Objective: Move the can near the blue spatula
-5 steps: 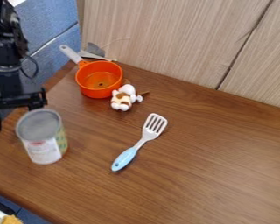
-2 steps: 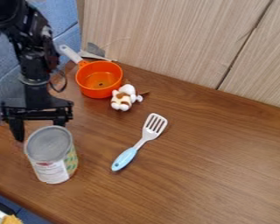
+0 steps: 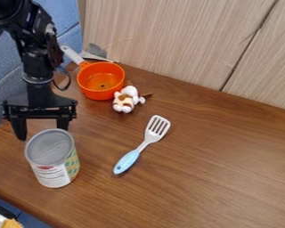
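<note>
Because the hand point(image 3: 42, 133) stands open behind the can point(image 3: 52, 162) at the frame's lower left, too hard a push could topple it or knock it into the blue spatula point(image 3: 127, 161).

Slanted view from above, facing across wooden table point(image 3: 216, 164) toward panelled wall point(image 3: 168, 40), fairly close

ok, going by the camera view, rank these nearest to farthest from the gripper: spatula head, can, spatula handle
Measured from the gripper:
1. Can: upright, right at the gripper, lower left of the view.
2. Spatula handle: blue, to the can's right in the view.
3. Spatula head: white, slotted, farther right and up.
</note>
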You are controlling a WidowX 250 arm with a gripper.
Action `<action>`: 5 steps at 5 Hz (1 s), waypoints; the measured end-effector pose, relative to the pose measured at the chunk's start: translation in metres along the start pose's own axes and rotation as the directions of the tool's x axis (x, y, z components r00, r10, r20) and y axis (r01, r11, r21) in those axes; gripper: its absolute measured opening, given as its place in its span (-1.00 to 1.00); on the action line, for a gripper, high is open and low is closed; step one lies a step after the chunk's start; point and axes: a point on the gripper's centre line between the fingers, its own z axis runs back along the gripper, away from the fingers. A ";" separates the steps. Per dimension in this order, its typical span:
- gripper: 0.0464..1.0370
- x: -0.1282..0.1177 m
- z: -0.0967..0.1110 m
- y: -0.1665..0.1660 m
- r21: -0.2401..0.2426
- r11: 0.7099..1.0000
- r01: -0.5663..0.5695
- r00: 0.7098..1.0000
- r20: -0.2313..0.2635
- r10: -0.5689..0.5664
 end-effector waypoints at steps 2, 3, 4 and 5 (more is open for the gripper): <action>0.93 0.027 0.013 0.010 -0.045 0.997 -0.057 0.998 0.023 0.058; 0.93 0.031 0.028 0.012 -0.114 0.993 -0.039 0.998 0.041 0.044; 0.93 0.032 0.052 0.011 -0.177 0.983 0.041 0.991 0.134 -0.018; 0.93 0.032 0.052 0.011 -0.176 0.983 0.049 0.990 0.138 -0.025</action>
